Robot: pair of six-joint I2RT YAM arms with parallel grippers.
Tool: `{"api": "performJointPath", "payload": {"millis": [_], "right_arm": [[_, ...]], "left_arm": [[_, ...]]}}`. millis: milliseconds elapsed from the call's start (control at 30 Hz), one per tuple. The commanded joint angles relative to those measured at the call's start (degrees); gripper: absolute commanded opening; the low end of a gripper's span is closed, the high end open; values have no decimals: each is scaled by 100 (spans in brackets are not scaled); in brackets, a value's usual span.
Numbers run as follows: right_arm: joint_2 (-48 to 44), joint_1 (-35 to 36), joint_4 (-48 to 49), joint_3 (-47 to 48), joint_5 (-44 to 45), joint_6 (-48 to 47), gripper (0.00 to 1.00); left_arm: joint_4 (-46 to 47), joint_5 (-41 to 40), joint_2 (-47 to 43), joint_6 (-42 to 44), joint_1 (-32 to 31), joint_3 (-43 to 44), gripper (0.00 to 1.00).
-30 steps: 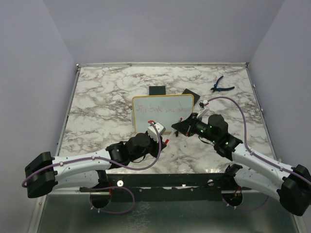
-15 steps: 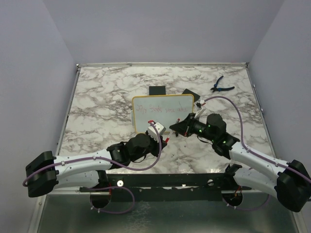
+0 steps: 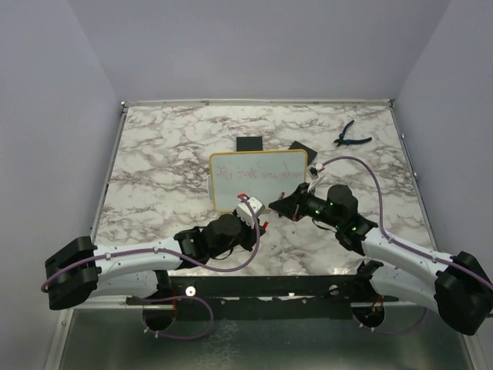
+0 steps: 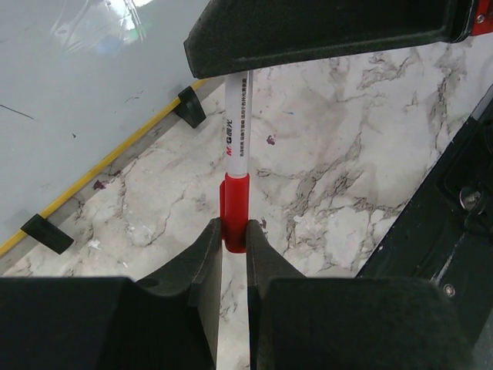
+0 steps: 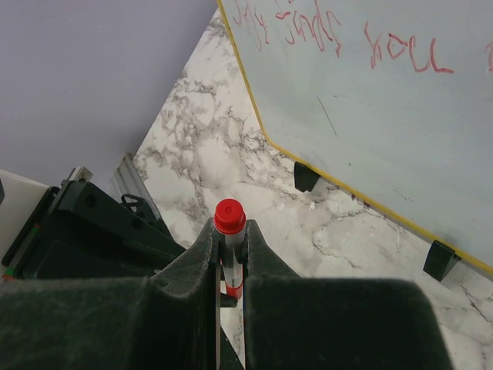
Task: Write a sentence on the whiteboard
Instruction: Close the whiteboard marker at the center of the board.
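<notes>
The right gripper [image 5: 229,235] has eased slightly toward the left gripper [image 4: 233,239], and both are clamped on one marker [image 4: 237,139]: left fingers [image 4: 206,258] on its red section, right fingers [image 5: 202,250] on the barrel under the red end. The whiteboard [image 5: 400,131], its red sentence [image 5: 323,31] already across it, lies just beyond both sets of fingertips. So this looks like capping: keep both grips in line and push straight along the barrel.
</notes>
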Motion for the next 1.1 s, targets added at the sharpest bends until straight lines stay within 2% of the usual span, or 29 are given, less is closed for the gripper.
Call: {"api": "performJointPath", "payload": {"millis": [0, 533, 1067], "right_arm": [[214, 211, -34, -345, -344, 54, 1], [734, 920, 60, -465, 64, 223, 1], [950, 1281, -232, -483, 192, 265, 1]], "left_arm": [[725, -420, 46, 83, 10, -26, 0], [1021, -717, -54, -50, 9, -258, 0], [1222, -877, -96, -60, 25, -278, 0]]}}
